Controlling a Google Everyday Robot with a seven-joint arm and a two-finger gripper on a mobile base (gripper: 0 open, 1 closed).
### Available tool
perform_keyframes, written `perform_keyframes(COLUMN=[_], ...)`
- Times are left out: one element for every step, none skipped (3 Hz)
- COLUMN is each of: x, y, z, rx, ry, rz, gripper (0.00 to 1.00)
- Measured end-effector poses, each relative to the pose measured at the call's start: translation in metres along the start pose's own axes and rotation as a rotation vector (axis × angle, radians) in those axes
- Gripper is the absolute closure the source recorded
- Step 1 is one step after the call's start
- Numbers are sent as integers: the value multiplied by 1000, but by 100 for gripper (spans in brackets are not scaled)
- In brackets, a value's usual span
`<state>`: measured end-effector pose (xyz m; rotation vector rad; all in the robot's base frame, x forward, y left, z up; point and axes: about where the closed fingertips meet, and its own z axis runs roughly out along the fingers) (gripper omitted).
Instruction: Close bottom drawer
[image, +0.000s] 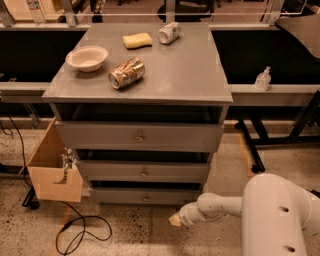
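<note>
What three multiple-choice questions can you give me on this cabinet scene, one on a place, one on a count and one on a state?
1. Where is the end effector?
A) resting on the cabinet top
B) low by the floor, in front of the bottom drawer's right end
C) raised high above everything

2. How many cans are on the cabinet top?
A) one
B) two
C) four

3. How does the bowl sit?
A) upright
B) upside down
C) on its edge

Answers:
1 B: it shows just below the drawer front, near the floor.
2 B: there is a brown can and a silver can.
3 A: its hollow faces up.
</note>
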<state>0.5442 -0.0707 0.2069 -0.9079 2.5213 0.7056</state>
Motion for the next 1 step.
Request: perform_keyframes(x=[-2], y=[1], z=[-5], rx=[-17], ry=[-3], rz=[-12], gripper=[100])
